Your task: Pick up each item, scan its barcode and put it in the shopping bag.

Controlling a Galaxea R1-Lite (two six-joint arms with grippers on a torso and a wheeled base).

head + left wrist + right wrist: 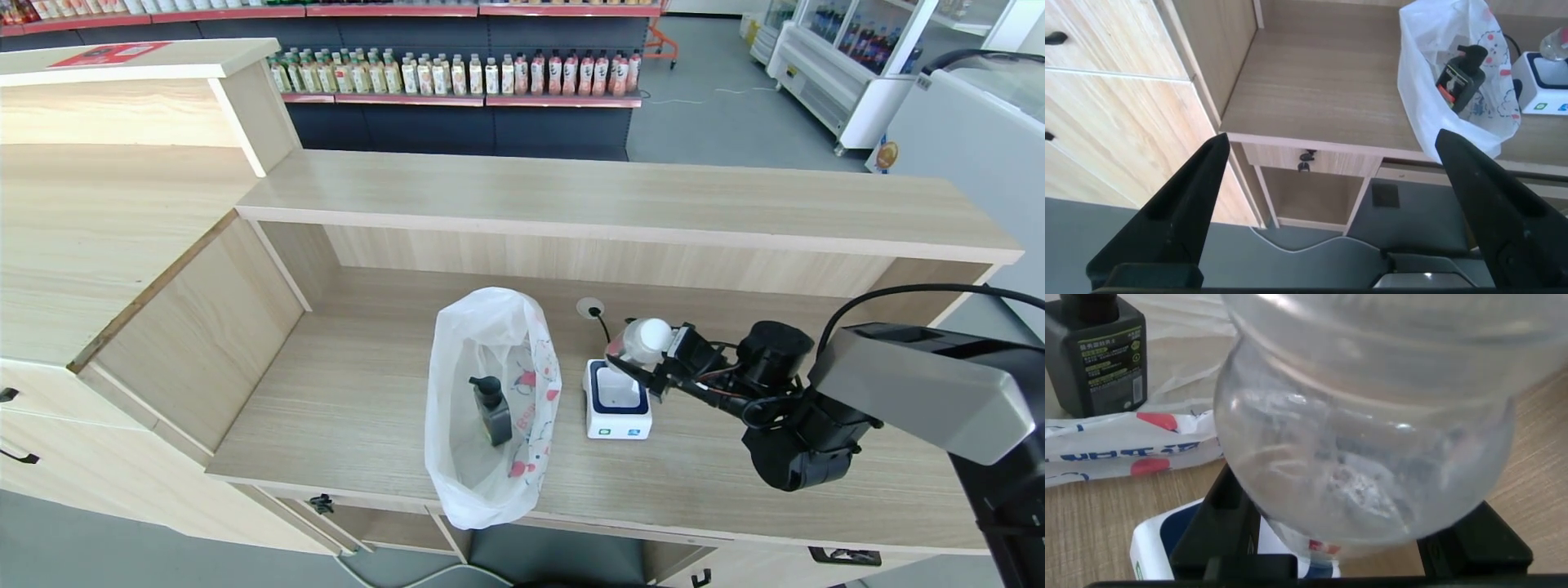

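Clear plastic bottle with white cap (645, 341), clamped in the right tool (639, 363), hangs right of frame centre over the white-and-blue scanner (618, 404) on the bench (343, 408). White plastic shopping bag (447, 367) stands just left of the scanner. Left tool (1331, 139) gapes wide, well apart; the right arm is judged nearer.

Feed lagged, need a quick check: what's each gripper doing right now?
Left gripper: open, holding nothing.
Right gripper: closed on a clear bottle above the scanner.

White red-printed shopping bag (457, 343), black pump bottle (492, 412), white-capped clear bottle (645, 339)
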